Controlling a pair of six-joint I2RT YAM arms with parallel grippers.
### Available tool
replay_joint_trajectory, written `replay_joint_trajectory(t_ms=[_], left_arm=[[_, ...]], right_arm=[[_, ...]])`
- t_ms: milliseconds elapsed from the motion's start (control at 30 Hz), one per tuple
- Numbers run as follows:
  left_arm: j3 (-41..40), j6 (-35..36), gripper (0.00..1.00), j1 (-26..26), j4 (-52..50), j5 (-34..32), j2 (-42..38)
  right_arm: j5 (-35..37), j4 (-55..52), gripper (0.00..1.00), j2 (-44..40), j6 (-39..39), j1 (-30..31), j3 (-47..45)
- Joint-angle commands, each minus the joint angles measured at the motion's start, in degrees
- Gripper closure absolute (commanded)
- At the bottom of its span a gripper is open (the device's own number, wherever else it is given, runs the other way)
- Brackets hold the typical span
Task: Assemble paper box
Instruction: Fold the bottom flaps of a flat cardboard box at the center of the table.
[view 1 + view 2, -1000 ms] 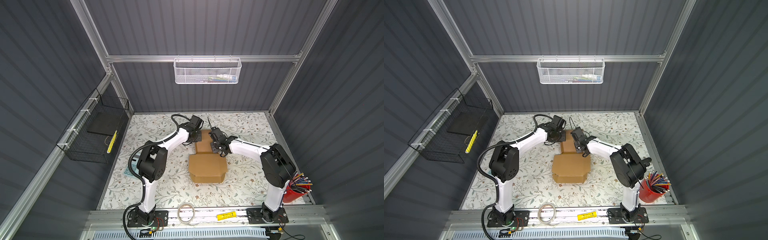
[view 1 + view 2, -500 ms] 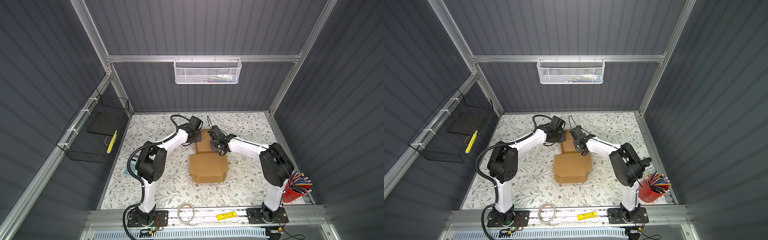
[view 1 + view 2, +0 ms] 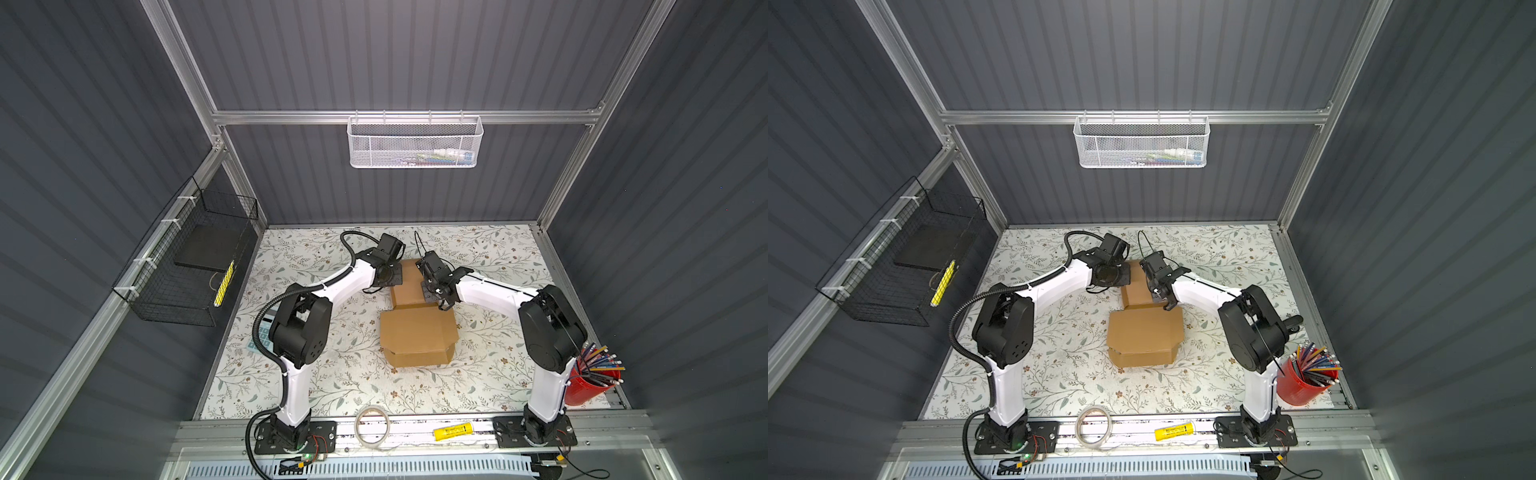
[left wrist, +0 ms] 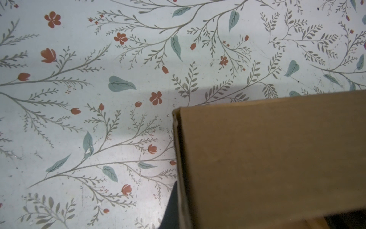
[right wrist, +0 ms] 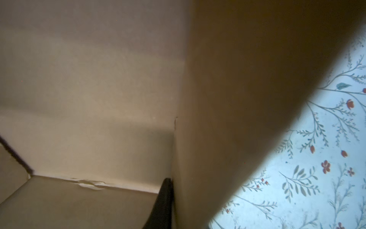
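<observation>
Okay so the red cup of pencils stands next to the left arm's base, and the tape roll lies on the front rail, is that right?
No. In both top views the red cup of pencils stands next to the right arm's base, not the left. The tape roll does lie on the front rail.

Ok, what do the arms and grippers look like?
White shells, black joints on left arm and right arm; left gripper and right gripper are black. Ribbed black hose along the left arm; thin black cable loops at the right wrist.
</observation>
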Motion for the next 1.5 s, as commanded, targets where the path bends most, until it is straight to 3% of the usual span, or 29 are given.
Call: replay_joint_trajectory(t_ms=[0,333,633,1067,1467], left_arm=[[0.27,-1.04,1.00,-0.15,-2.62,2.36,-1.19],[9.44,0.11,1.00,-0.17,-12.76,2.90,4.36],[21.50,4.22,1.00,0.01,-24.87,6.62,11.37],[17.18,4.99,1.00,0.09,-23.98,7.66,10.70],[15.80,5.82,1.00,0.01,-23.85,7.63,10.33]], right_arm=[[1.07,-1.39,0.90,1.66,1.34,-0.48,1.53],[0.87,-3.20,0.96,3.13,-0.11,-0.63,2.54],[-0.70,-3.99,0.91,3.42,-1.26,-1.06,1.81],[-0.54,-3.46,0.76,2.71,1.24,-1.86,2.17],[1.16,-3.87,0.73,4.01,0.55,-2.76,4.94]])
